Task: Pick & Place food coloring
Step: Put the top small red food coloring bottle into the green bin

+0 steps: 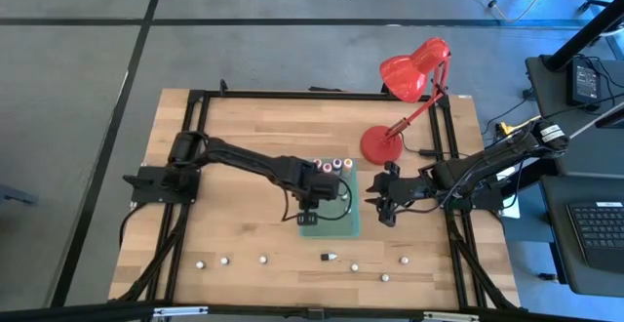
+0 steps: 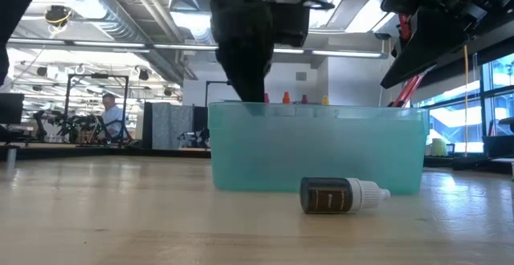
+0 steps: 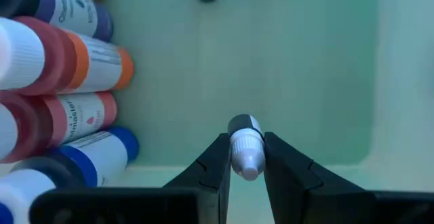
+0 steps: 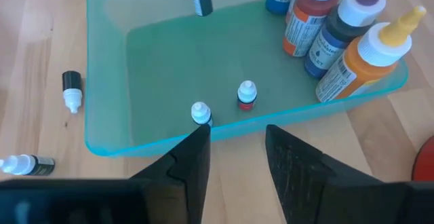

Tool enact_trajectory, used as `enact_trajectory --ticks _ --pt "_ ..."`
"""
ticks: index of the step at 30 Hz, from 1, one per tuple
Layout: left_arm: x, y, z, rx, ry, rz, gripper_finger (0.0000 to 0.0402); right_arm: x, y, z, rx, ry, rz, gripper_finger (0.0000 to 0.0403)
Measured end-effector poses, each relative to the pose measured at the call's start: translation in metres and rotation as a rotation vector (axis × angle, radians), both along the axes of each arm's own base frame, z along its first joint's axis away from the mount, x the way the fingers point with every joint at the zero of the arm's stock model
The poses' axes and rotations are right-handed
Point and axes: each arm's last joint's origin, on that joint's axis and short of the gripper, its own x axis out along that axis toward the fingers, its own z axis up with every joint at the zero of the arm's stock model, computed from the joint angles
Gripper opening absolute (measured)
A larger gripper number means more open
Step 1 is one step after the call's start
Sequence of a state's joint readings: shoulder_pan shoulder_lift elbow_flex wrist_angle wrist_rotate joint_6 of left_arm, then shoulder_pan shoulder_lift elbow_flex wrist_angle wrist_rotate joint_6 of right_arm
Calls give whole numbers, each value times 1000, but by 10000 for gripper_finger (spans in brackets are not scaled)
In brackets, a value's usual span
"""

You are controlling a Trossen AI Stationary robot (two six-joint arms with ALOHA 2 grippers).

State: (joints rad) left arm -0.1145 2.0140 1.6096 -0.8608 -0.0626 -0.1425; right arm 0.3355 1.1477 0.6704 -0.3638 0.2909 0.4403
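Two arms meet at your teal tray, which sits mid-table on pale wood planks. Your left gripper hangs over the tray interior, its fingers closed on a small dark bottle with a pale cap, cap toward the wrist. Your right gripper waits just outside the tray's near wall, jaws parted and holding nothing. Larger colouring bottles stand clustered in one tray corner; two tiny capped bottles stand upright on the tray floor near the right fingers. On the bare wood beside the tray lie a dark bottle on its side and further small bottles in a loose row along the front edge. On the table you see a red desk lamp, and beyond the table an open workshop with a person seated far off.
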Motion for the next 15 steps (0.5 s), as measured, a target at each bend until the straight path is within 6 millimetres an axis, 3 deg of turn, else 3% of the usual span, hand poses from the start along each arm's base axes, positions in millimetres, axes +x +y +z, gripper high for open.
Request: enact_trajectory --ticks 15 --pt "5 5 -29 56 84 22 65 0 0 0 -3 -1 0 145"
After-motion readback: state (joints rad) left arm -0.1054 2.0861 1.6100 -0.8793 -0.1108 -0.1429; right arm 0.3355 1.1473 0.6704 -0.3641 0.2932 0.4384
